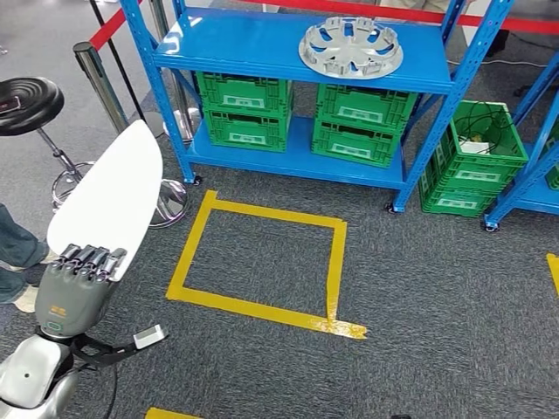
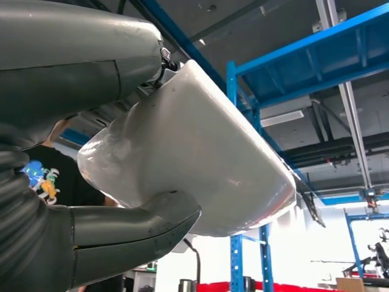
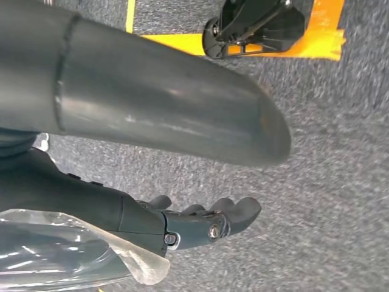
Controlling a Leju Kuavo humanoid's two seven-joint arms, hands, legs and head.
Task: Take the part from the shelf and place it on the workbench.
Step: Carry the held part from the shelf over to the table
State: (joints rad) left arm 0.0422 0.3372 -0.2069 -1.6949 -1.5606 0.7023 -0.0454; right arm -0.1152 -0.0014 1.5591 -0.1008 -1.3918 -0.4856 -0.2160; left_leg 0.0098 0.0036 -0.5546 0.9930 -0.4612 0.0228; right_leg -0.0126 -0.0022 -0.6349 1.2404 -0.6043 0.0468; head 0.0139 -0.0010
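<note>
1. White and smooth, the part [image 1: 108, 188] sat in the grasp of the robot's left hand [image 1: 76, 288], raised at the lower left of the head view above grey carpet [image 1: 422, 297].
2. Seen from the left wrist, the thick thumb [image 2: 137, 234] pressed one face of the part [image 2: 192, 146] while the grey cover lay against the opposite face.
3. Ahead stood a blue shelf [image 1: 264, 44] carrying a silver wheel cover [image 1: 351, 45] on its upper level and four green crates [image 1: 247, 109] stacked in pairs on the lower one.
4. Yellow tape [image 1: 264, 305] marked a rectangle on the carpet before the shelf.
5. Another green crate [image 1: 472, 161] stood on the floor to the right of the shelf, and a black stool [image 1: 26, 105] stood at the left.
6. Hanging over the carpet, the right hand [image 3: 202, 222] held nothing, its dark fingers loosely bent and apart.
</note>
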